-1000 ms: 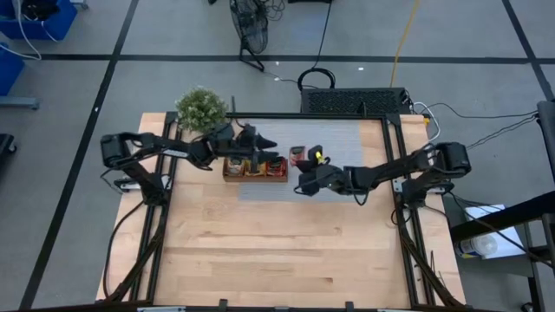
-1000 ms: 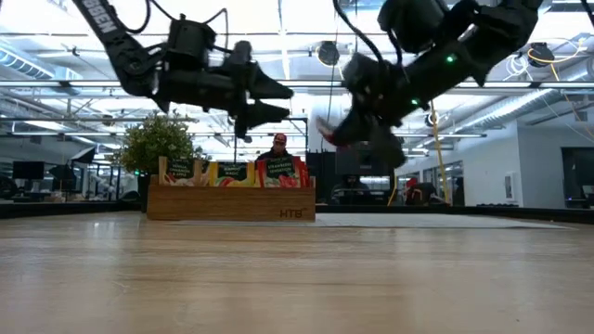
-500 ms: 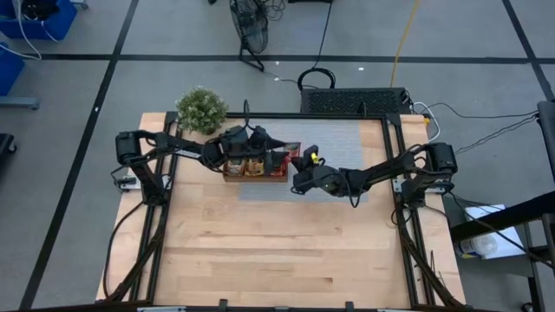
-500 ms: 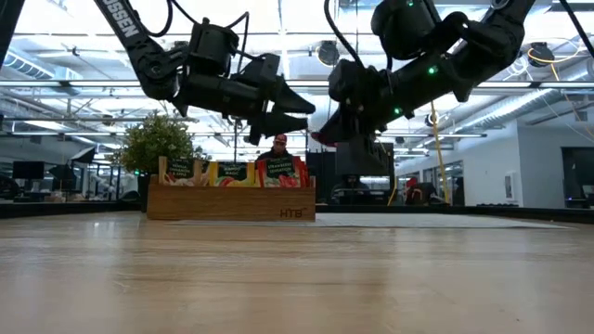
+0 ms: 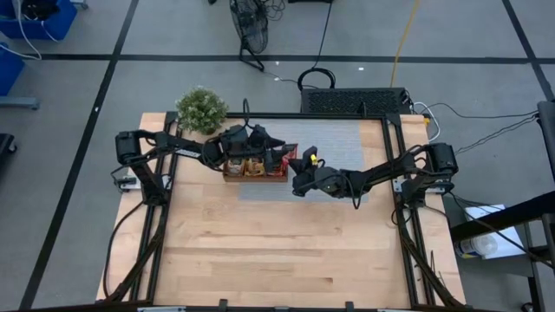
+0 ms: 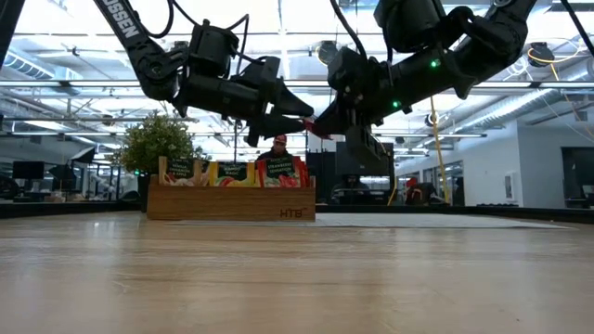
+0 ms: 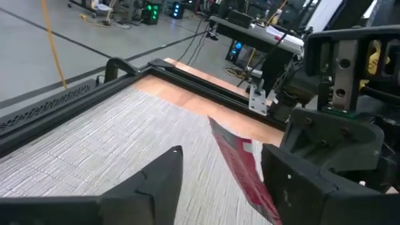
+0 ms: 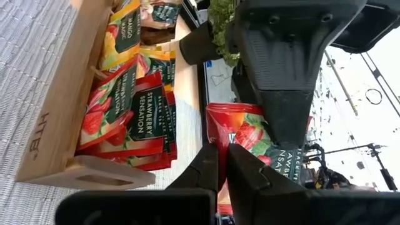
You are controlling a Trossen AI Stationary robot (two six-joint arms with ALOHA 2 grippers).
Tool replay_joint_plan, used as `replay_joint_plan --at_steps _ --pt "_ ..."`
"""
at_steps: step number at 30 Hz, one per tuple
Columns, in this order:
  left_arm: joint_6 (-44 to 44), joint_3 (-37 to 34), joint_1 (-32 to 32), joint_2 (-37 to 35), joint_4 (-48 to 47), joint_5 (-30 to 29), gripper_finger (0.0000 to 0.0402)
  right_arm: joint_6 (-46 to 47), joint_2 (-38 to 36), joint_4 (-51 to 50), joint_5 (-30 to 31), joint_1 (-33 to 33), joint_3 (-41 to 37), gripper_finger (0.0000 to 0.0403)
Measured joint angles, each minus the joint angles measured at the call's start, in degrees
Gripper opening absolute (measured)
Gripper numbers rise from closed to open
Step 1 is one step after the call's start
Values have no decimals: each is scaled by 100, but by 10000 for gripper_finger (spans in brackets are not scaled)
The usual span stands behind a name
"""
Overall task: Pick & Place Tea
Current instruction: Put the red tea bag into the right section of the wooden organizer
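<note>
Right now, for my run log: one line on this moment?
right gripper: shut on red tea sachet | left gripper: open around it | above tray

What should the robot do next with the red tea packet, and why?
Probably the left gripper should close on the red sachet. The right gripper is shut on the sachet and holds it up between the left's open fingers, above the wooden tray.

My left gripper (image 5: 279, 154) hangs over the right end of the wooden tray (image 5: 254, 169), which sits on the grey mat (image 5: 334, 160) at the far side of the table (image 5: 277, 251). My right gripper (image 5: 297, 173) reaches in from the right, just beside the tray's right end, with a red tea sachet (image 5: 290, 152) between the two grippers. A potted plant (image 5: 201, 108) stands at the far left corner.
</note>
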Motion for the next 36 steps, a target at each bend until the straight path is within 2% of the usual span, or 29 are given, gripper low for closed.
replay_joint_plan --at_steps 2,4,8,9,13,17,23,26,30,36 --pt "1 0 -1 0 -1 33 197 38 0 -3 -7 0 0 5" --pt "44 0 -2 0 1 95 159 168 0 -7 -34 0 0 5" --pt "617 0 -2 0 34 284 35 746 0 -53 -531 -2 0 11" --pt "866 -2 -6 0 46 340 19 1045 0 -50 -642 2 0 17" --pt "2428 -5 5 -34 58 704 6 2451 -2 -78 -631 50 0 52" --pt "3793 -54 -32 -126 39 829 3 3058 -11 -269 -439 136 0 76" --pt "4144 -187 141 -115 -220 1592 2 3346 -250 -685 -289 290 0 86" --pt "4610 -491 155 -108 -110 1674 2 3361 -392 -868 -232 304 -6 87" --pt "5237 -915 162 -109 481 1688 1 3437 -469 -786 -295 269 -124 88" --pt "5296 -1150 173 -109 727 1833 1 3475 -470 -597 -297 144 -278 88"
